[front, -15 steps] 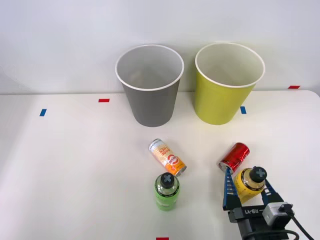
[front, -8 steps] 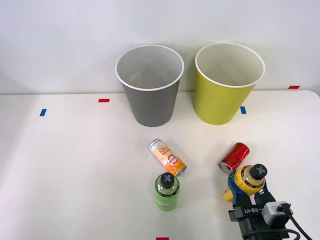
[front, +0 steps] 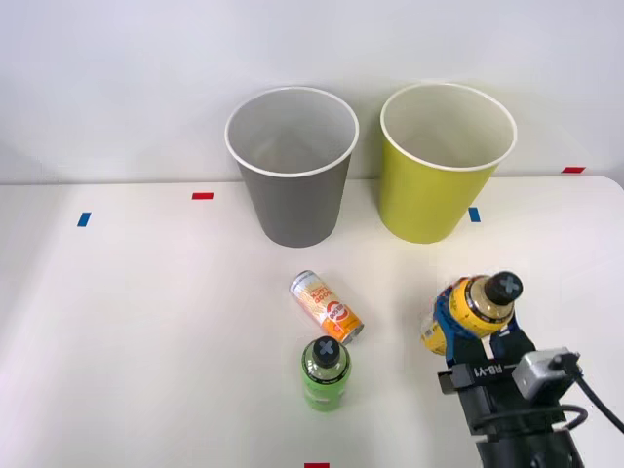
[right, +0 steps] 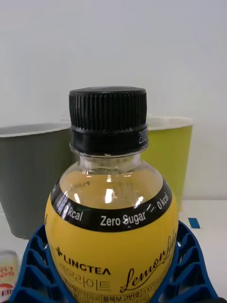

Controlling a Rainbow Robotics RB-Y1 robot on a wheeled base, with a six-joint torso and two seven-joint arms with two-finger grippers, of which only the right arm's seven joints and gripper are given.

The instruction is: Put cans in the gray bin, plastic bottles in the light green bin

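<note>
Jaws clamped on yellow-labelled bottle, lower right of frame, off the bench; I'd carry it high over the light green bin rim before any release.

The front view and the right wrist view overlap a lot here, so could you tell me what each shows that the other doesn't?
Front view alone: the green bottle standing upright, the bins' open mouths, and red tape marks on the table. Right wrist view alone: the yellow bottle's label text, "Zero Sugar" and "LINGTEA". Shared: the yellow bottle clamped in the right tool, the gray bin, the light green bin, and the orange-and-white can.
</note>
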